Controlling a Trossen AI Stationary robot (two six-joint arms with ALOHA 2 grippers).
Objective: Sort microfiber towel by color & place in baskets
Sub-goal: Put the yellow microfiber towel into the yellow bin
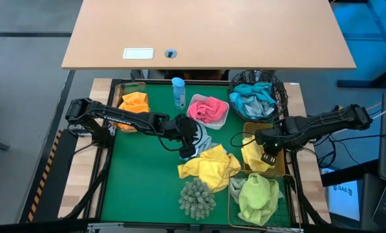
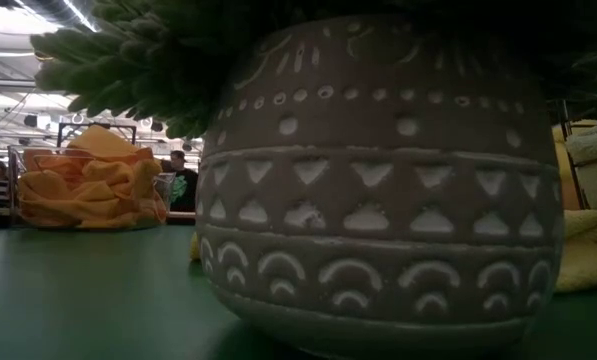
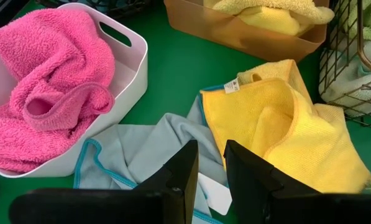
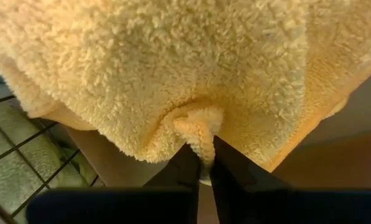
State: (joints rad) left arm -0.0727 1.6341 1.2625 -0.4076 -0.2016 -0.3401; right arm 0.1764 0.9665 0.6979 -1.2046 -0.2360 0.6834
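The right gripper (image 4: 201, 163) is over the amber tub (image 1: 249, 138) on the table's right side, its fingers (image 4: 225, 163) nearly closed with a fold of fluffy yellow towel (image 4: 173, 74) pinched between the tips. To finish well, I judge they should part fully so the fold falls free inside the tub before lifting. Farther off, mid-table, the left gripper (image 3: 211, 168) hangs with fingers narrowly parted, empty, above a grey-blue towel (image 3: 141, 149) beside a loose yellow cloth (image 3: 297, 137).

No legible text or labels.
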